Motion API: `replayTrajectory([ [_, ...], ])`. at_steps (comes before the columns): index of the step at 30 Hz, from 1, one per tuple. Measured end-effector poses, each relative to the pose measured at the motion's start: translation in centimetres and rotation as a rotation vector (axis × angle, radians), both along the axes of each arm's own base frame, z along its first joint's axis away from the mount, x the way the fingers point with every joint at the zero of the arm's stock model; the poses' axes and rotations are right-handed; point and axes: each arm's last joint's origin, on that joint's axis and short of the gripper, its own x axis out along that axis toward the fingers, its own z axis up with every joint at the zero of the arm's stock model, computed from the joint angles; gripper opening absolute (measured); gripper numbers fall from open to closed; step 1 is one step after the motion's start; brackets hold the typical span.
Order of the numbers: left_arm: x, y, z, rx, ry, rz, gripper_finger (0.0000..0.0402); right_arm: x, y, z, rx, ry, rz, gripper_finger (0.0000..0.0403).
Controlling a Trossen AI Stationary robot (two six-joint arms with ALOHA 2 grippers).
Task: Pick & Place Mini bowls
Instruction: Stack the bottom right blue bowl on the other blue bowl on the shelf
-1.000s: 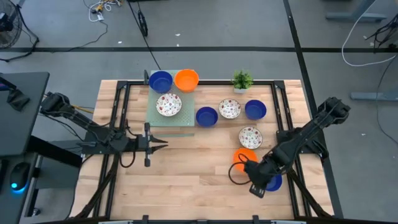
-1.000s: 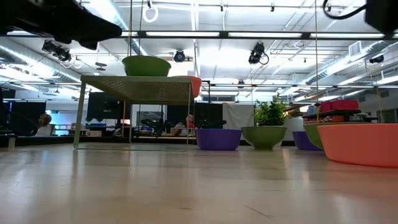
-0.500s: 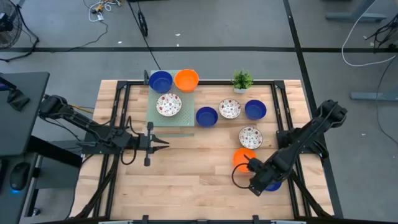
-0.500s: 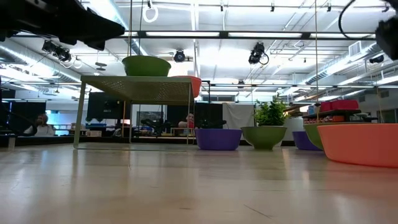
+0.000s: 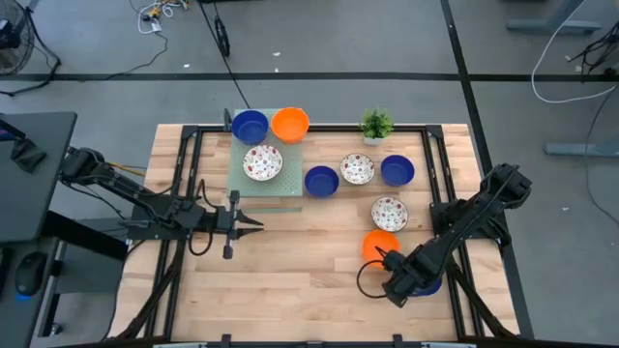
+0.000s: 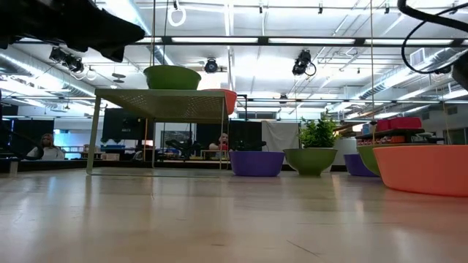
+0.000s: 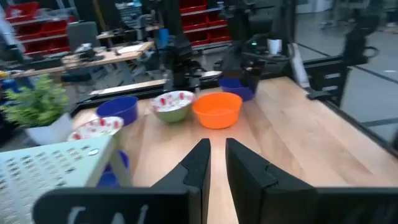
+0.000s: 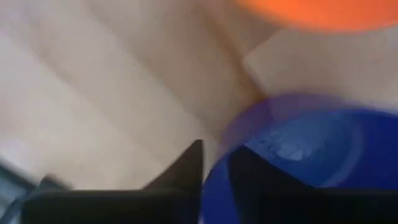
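Note:
Three mini bowls, blue, orange and floral, stand on a green platform at the far left. More stand on the table: blue, floral, blue, floral and orange. My right gripper is down on a blue bowl at the near right, closing on its rim. My left gripper hovers level near the platform, slightly open and holding nothing. My right gripper has the blue bowl's rim between its two fingers. One finger is outside the wall and the other is inside the hollow. The fingers come steeply from above. The bowl sits upright on the table beside the orange bowl.
A small green potted plant stands at the far edge. Black frame rails run along the table's sides. Bare wood spreads across the near middle and near left.
My right gripper has sunk onto the blue bowl at the near right and tipped to point more steeply down. The bowls have stayed where they were.

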Motion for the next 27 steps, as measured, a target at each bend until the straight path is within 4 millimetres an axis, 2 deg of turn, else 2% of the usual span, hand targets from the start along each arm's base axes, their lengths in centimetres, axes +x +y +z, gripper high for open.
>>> replayTrajectory([
  [3,0.0,-0.2,0.0,-0.001,0.002,-0.062,0.0053,0.2,0.5,0.6,0.083,-0.007,0.06,0.0014],
  [9,1.0,-0.8,-0.4,-0.02,-0.017,-0.139,0.0051,2.5,2.7,3.8,0.278,-0.222,0.309,0.0021],
  [13,3.1,-1.8,-0.7,-0.017,0.038,-0.153,0.0043,4.5,3.2,6.2,0.315,-0.451,0.537,0.0006],
  [20,7.5,-3.7,-0.7,0.004,0.139,-0.158,0.0046,8.6,0.2,7.5,0.099,-0.79,0.874,0.0004],
  [23,9.1,-4.4,-0.9,0.023,0.22,-0.193,0.0073,10.2,-1.3,7.4,0.012,-0.882,0.997,0.0004],
  [27,10.8,-4.6,-0.4,0.011,0.242,-0.239,0.0131,12.1,-3.1,7.0,-0.04,-0.961,1.105,0.0004],
])
